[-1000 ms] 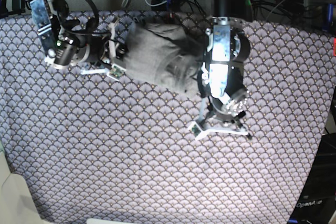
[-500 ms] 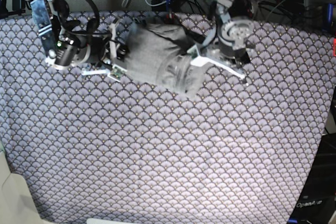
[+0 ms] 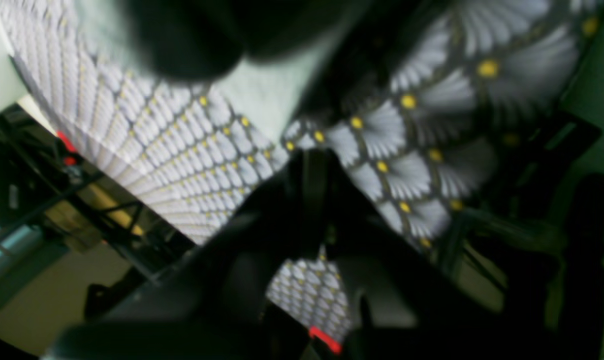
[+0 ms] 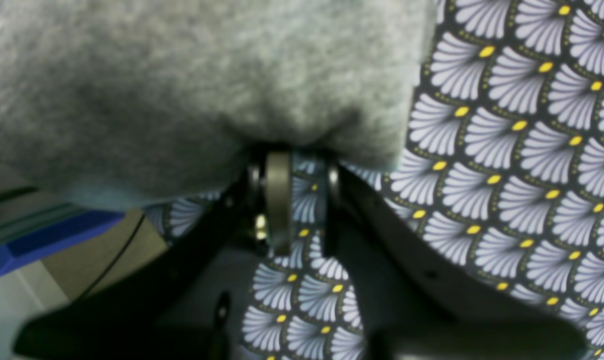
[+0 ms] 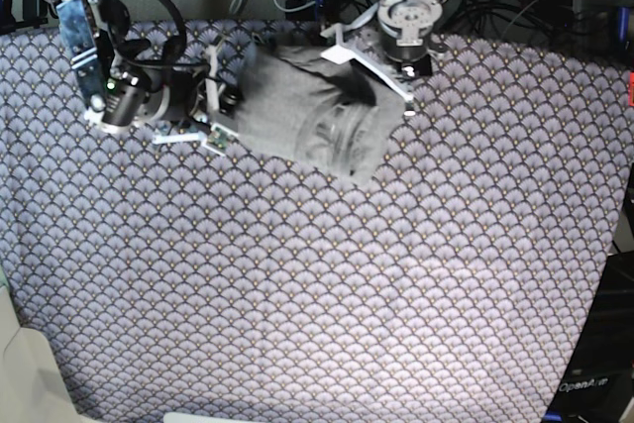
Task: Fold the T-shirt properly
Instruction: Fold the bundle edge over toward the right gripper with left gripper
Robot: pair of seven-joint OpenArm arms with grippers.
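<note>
One T-shirt (image 5: 309,114), folded; two hands, left (image 5: 371,54) seemingly shut

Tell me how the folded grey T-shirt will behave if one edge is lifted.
The T-shirt would probably droop and unfold: its creased, rumpled layers look soft. It is likely light, a thin fuzzy knit in the right wrist view. It may drag rather than slide over the tablecloth, since both are cloth.

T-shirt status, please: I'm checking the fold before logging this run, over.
Left hand shut, empty, at the shirt's far edge. Right hand pinching the T-shirt hem. Shirt bunched in a thick bundle on the tablecloth. Nothing in the way.
</note>
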